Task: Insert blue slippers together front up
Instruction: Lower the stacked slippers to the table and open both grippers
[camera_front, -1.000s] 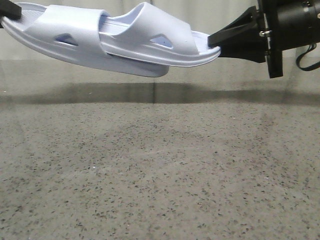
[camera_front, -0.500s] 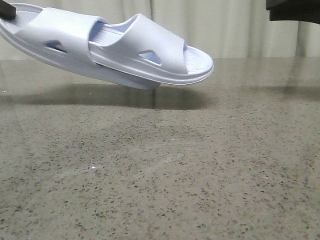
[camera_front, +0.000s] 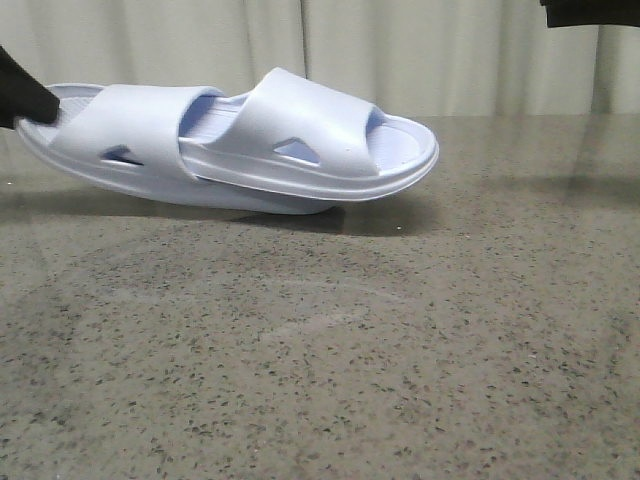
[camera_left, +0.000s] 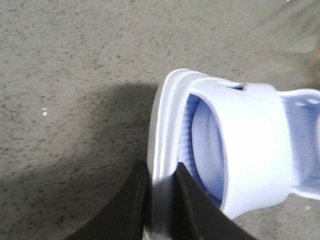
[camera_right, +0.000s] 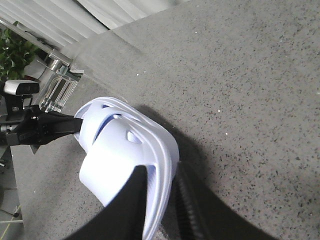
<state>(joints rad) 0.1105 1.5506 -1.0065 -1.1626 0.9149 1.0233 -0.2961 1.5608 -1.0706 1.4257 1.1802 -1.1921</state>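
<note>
The two blue slippers are nested into one pair. The inner slipper (camera_front: 320, 140) is pushed under the strap of the outer slipper (camera_front: 130, 130), both sole down. The pair hangs low over the table with its shadow right beneath. My left gripper (camera_front: 25, 95) is shut on the outer slipper's end rim at the far left. In the left wrist view the gripper (camera_left: 161, 172) pinches that rim, with the strap (camera_left: 250, 145) beyond. My right gripper (camera_right: 160, 170) is open and well above the pair (camera_right: 115, 160). Only its edge (camera_front: 590, 10) shows at the top right of the front view.
The speckled grey table (camera_front: 330, 360) spreads under and in front of the pair. Pale curtains (camera_front: 450, 50) hang behind it. In the right wrist view a camera stand (camera_right: 20, 90) and a plant (camera_right: 15, 55) stand beyond the table's far edge.
My right gripper has let go of the inner slipper's end and risen up and to the right. My left gripper has lowered the nested pair towards the table.
</note>
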